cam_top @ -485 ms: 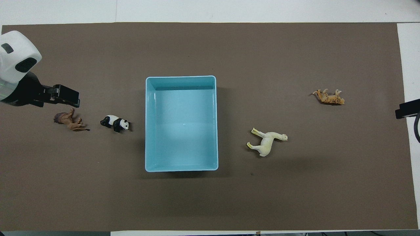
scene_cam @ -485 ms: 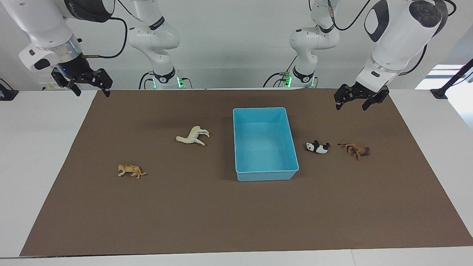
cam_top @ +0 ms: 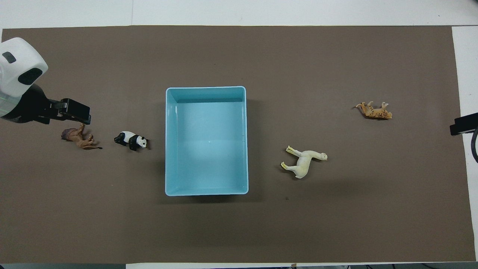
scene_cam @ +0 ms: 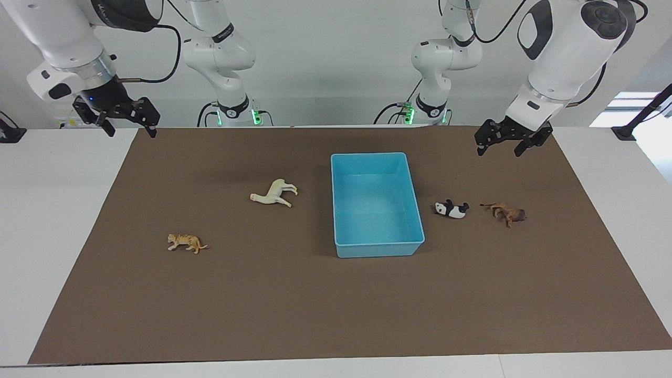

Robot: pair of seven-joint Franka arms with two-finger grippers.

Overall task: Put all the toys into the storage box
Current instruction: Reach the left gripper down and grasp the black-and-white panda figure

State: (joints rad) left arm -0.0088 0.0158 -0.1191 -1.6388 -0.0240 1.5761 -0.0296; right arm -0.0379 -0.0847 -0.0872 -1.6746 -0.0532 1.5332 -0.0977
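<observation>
Hovering with jaws spread wide and empty, your left gripper (scene_cam: 501, 143) hangs over the brown mat (scene_cam: 336, 315) on the white tabletop (scene_cam: 52, 236), at 12 o'clock from the lion (scene_cam: 506, 213) and panda (scene_cam: 450, 209). Your right gripper (scene_cam: 128, 123) waits, equally wide and empty, over the mat's corner. Llama (scene_cam: 274, 193) and tiger (scene_cam: 185, 242) lie outside the storage box (scene_cam: 378, 248), before a white wall (scene_cam: 336, 63).

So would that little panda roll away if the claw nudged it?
Probably not: the panda lies on its side on the brown mat, legs out, so it would likely slide. It looks like stiff, light plastic, perhaps slippery to pinch.
</observation>
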